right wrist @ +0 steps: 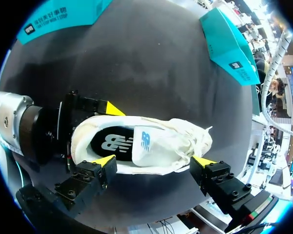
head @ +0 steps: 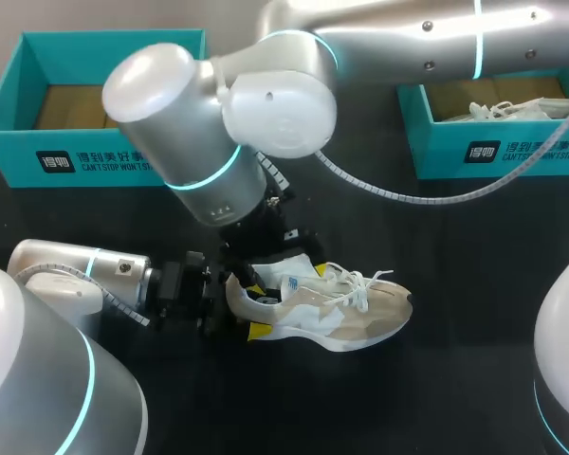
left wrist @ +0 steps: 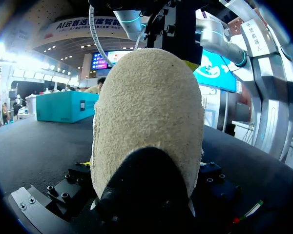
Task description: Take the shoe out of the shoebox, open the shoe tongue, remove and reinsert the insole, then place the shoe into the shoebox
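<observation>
Right arm (head: 218, 142) overhangs shoe (head: 346, 318); toe side open

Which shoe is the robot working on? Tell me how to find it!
Find the black table with two teal shoeboxes along its far edge. In front of them, near the middle, a beige-and-white sneaker lies out on the tabletop. The only other shoe sits inside the right shoebox.

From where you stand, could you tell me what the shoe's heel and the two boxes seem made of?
The shoe heel looks like beige suede: a fuzzy, matte nap. The left box and right box look like card: smooth teal outside, plain brown inside.
</observation>
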`<state>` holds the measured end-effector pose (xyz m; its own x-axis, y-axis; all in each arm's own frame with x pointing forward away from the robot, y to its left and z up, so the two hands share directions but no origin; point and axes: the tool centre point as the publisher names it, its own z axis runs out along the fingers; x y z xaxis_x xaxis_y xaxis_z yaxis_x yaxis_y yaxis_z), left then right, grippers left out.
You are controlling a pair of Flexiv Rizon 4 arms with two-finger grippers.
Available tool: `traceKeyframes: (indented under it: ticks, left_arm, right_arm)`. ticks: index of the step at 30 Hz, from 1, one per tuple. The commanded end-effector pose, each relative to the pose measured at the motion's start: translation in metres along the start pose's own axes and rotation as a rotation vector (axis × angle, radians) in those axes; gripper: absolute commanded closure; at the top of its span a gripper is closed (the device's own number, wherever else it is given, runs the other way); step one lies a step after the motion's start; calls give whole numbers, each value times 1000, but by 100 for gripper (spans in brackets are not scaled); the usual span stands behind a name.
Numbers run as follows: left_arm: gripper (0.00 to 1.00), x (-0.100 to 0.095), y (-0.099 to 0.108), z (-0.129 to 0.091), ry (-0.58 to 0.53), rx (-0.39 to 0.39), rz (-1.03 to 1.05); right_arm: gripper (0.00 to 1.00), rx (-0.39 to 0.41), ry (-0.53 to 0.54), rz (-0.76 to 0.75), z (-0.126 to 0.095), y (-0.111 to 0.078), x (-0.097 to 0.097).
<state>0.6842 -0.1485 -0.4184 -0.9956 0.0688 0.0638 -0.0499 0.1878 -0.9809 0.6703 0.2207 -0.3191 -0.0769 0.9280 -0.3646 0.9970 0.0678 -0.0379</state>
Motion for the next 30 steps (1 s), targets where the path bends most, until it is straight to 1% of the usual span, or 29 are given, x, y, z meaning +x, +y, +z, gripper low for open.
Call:
traceKeyframes:
  ticks: [1,4,14,15,16,18,23,30]
  left_arm:
    - [100,1,0,0,-2,-1,0]
    - [100,1,0,0,-2,-1,0]
    - [100,1,0,0,-2,-1,0]
    - [100,1,0,0,-2,-1,0]
    - [100,1,0,0,-2,-1,0]
    - [100,1,0,0,-2,-1,0]
    - [100,1,0,0,-2,-1,0]
    - [100,1,0,0,-2,-1,0]
  right_arm:
    - [0,-11,-14,458,8,-4,6]
    - [0,-7,18,485,12,-4,1]
    - [0,-7,18,485,12,-4,1]
    - [0,-10,-28,494,12,-4,4]
    - [0,-16,-32,488,15,-3,3]
    - [0,-27,11,483,19,-1,2]
    - [0,-31,26,504,23,-2,-4]
    - [0,-66,57,544,31,-3,-7]
